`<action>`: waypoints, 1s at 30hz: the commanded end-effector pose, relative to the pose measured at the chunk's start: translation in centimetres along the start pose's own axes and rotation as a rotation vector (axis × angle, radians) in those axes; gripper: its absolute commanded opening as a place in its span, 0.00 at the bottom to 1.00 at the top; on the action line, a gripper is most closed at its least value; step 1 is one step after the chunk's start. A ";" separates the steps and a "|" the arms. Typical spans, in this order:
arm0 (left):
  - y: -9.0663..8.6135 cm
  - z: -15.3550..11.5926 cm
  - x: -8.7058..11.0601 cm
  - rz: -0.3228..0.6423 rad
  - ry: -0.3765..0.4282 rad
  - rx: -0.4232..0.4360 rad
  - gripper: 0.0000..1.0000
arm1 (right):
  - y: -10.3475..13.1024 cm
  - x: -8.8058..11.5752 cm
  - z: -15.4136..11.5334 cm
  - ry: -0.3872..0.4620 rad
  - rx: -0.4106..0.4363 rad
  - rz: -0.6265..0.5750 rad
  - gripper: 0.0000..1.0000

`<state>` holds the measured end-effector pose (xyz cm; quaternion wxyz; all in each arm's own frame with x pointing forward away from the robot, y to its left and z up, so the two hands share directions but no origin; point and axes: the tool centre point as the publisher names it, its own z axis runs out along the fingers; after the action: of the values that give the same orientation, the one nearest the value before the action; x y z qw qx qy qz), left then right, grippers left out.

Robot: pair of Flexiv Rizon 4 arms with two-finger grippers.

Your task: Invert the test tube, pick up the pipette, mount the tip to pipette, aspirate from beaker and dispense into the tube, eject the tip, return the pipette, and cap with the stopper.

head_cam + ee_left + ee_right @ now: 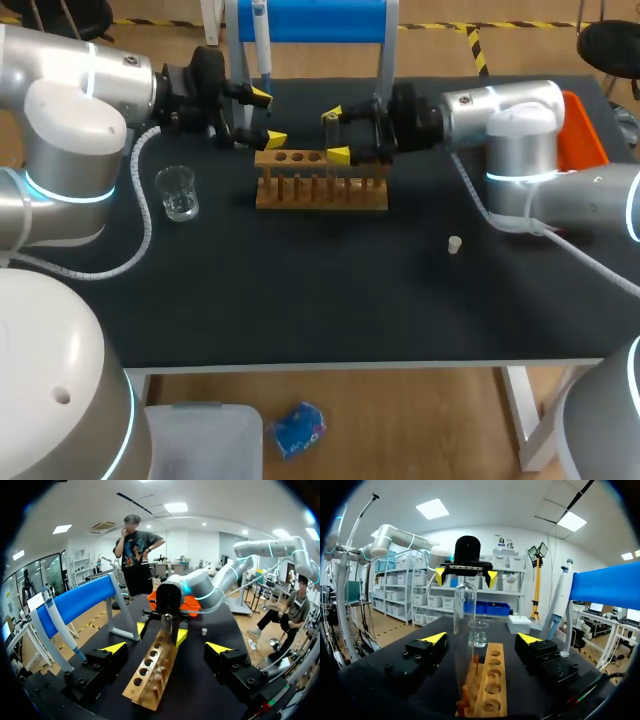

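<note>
A wooden tube rack (320,190) stands mid-table. A clear test tube (464,630) stands upright just right of the rack's middle, its upper end looking rounded. My right gripper (336,135) is open, one yellow-tipped finger on each side of the tube (166,625) with a gap on both sides. At the rack's left end my left gripper (268,118) is open and holds nothing. The pipette (260,40) hangs on the blue stand (310,20) behind the rack. A glass beaker (178,193) with some liquid sits to the left. The small white stopper (454,244) lies to the right.
An orange object (582,130) sits at the table's far right edge. The stand's metal legs (383,60) come down just behind the two grippers. The near half of the black table (300,300) holds only the stopper.
</note>
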<state>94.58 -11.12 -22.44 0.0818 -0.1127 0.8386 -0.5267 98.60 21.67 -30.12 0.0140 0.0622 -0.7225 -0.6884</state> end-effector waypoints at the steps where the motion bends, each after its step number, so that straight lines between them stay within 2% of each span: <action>1: 0.0 0.0 0.0 -0.001 0.000 -0.001 1.00 | -0.3 -0.4 0.3 0.023 -0.008 -0.002 0.67; 3: 0.0 0.0 0.0 -0.001 0.000 -0.001 1.00 | -0.2 -0.3 0.4 0.023 -0.011 -0.001 0.62; 7: 0.0 0.0 0.0 -0.001 0.000 -0.001 1.00 | -0.2 0.0 0.6 0.027 -0.017 0.003 0.66; 8: 0.0 0.0 0.0 -0.001 0.000 -0.001 1.00 | -0.2 0.1 0.7 0.029 -0.017 0.004 0.64; 10: 0.0 0.0 0.0 -0.001 0.000 -0.001 1.00 | -0.2 0.2 0.7 0.030 -0.018 0.005 0.51; 11: 0.0 0.0 0.0 -0.001 0.000 -0.001 1.00 | -0.2 0.2 0.7 0.029 -0.019 0.006 0.49; 23: 0.0 0.0 0.0 -0.001 0.000 -0.001 1.00 | 0.1 0.5 0.9 0.028 -0.022 0.004 0.36; 26: 0.0 0.0 0.0 -0.001 0.000 -0.001 1.00 | 0.1 0.6 0.9 0.030 -0.023 0.004 0.25; 28: 0.0 0.0 0.0 -0.001 0.000 -0.001 1.00 | 0.1 0.7 1.0 0.031 -0.022 0.005 0.20; 30: 0.0 0.0 0.0 -0.001 0.000 -0.001 1.00 | 0.2 0.7 1.0 0.032 -0.021 0.005 0.05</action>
<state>94.58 -11.12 -22.45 0.0819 -0.1127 0.8385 -0.5268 97.64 22.60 -30.05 0.0276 0.0703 -0.7146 -0.6955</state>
